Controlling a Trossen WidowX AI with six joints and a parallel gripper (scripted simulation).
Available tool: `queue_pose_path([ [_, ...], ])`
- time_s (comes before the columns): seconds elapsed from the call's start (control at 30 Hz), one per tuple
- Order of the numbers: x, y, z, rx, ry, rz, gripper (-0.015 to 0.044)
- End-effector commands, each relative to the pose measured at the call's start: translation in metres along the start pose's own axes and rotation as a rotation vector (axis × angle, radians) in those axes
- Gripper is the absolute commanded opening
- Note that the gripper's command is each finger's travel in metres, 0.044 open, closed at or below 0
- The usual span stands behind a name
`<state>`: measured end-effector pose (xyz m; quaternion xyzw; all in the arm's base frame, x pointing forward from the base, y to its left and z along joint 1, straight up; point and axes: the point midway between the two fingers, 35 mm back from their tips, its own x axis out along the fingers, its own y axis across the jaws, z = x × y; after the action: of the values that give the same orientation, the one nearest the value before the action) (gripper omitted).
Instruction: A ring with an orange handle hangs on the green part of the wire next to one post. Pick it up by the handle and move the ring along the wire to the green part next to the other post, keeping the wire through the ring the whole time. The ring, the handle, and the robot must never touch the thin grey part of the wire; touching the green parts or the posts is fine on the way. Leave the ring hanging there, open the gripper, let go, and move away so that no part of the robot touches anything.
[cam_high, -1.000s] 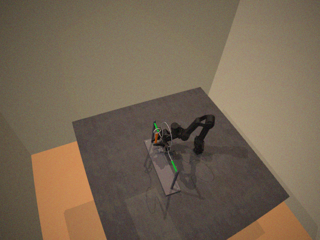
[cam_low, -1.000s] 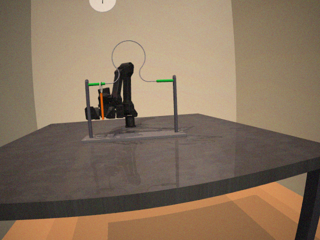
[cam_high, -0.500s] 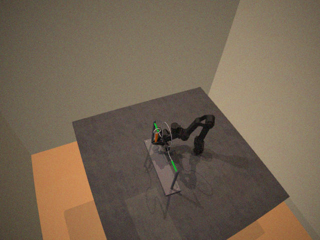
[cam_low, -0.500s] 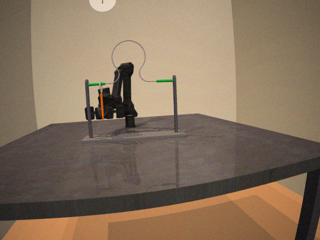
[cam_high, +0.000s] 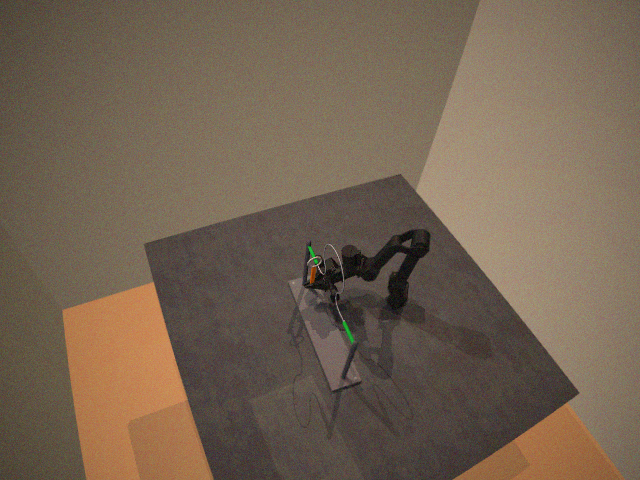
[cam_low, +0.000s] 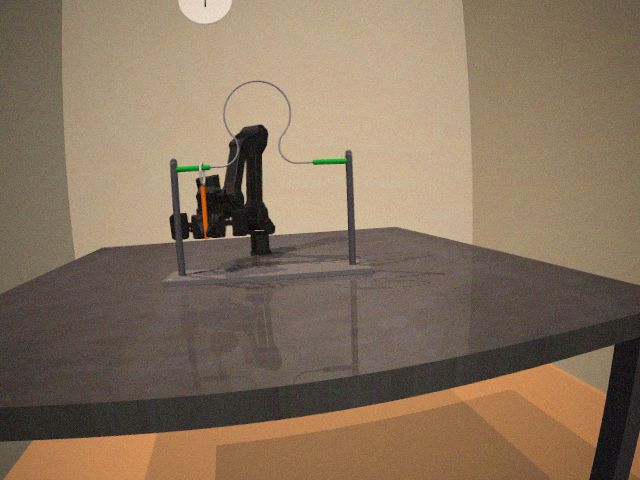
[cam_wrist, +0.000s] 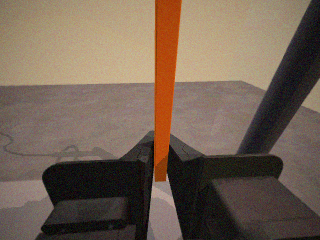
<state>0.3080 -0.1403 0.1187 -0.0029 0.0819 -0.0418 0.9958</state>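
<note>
- The gripper (cam_wrist: 161, 162) is closed on the lower end of the orange handle (cam_wrist: 166, 75), with a finger pressed against each side of it.
- The handle hangs upright from the ring (cam_low: 202, 173), which sits on the green part of the wire (cam_low: 192, 167) next to the left post (cam_low: 176, 217) in the exterior view.
- The thin grey wire (cam_low: 256, 82) rises from there into a large loop and comes down to the other green part (cam_low: 329, 161) by the right post (cam_low: 350, 206).
- Both posts stand on a flat grey base plate (cam_low: 310, 272) on the dark table (cam_low: 413, 310).
- The black arm (cam_low: 250, 170) stands behind the wire frame and reaches low toward the left post.
- In the wrist view, that post (cam_wrist: 285, 95) slants past just right of the fingers.
</note>
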Motion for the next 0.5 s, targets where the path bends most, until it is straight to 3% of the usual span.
queue_pose_path([
  [0.0,0.0,0.0,0.004,-0.003,-0.003,0.0,-0.015],
  [0.47,-0.002,0.0,0.015,-0.005,-0.004,0.0,-0.015],
])
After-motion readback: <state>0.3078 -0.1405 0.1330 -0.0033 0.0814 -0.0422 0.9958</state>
